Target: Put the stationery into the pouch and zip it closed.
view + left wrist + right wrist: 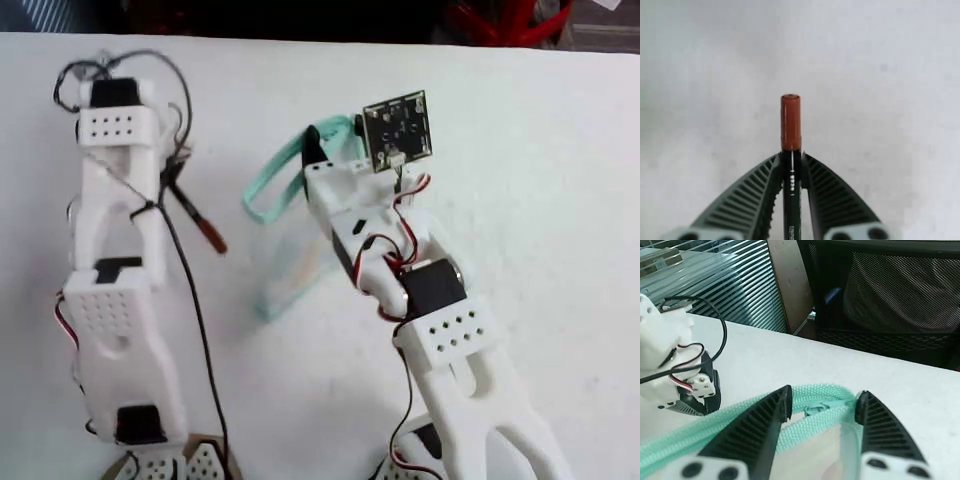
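My left gripper [791,158] clenched the light, stiff pen [790,120] below its cap, while my right gripper [825,391] held the soft pouch [805,426] rim between its parted fingers.

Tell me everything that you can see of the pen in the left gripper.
The pen is slim, with a dark barrel carrying small pale print and a glossy reddish-brown cap, likely plastic. The left gripper is shut on the barrel just behind the cap, which sticks out ahead of it over the white table. Whether it touches the table is unclear.
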Tool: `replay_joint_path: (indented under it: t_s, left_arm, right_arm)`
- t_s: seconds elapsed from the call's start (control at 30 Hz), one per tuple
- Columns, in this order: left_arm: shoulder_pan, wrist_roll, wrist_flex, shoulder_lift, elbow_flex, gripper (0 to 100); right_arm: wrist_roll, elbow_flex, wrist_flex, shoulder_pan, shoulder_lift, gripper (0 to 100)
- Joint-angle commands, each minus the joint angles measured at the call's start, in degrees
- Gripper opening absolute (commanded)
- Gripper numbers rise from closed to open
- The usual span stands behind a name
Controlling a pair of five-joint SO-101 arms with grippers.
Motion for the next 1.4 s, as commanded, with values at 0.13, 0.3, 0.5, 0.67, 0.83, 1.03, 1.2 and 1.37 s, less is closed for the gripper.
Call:
replay_joint_path:
  t_s: [0.13,0.3,0.5,0.67,0.83,1.03,1.2,1.37]
  left_arm:
    - [3.8,-1.7,6.2,-9.0,-25.1,2]
    - [7.8,-12.1,6.1,-13.8,-36.1,2]
    - [13.9,-19.0,5.5,-20.6,-40.2,2]
    - [19.5,-24.4,4.6,-26.0,-40.2,2]
    - [24.1,-27.3,2.5,-32.1,-40.2,2]
    - [29.2,-27.3,1.9,-40.9,-39.7,2]
    - [31.8,-27.3,4.5,-46.7,-39.6,2]
    - [32.1,-27.3,5.6,-50.7,-39.6,2]
  right_arm:
    - [0.2,4.5,0.4,0.1,1.3,20.4]
    - [0.2,4.5,0.4,0.1,1.3,20.4]
    - [0.2,4.5,0.4,0.1,1.3,20.4]
    - [0.2,4.6,0.4,0.1,1.4,20.4]
    - [0.2,4.6,0.4,0.1,1.5,20.4]
    - [0.2,4.6,0.4,0.1,1.4,20.4]
    - [0.2,4.6,0.4,0.1,1.3,20.4]
    - [0.2,4.6,0.4,0.1,1.3,20.4]
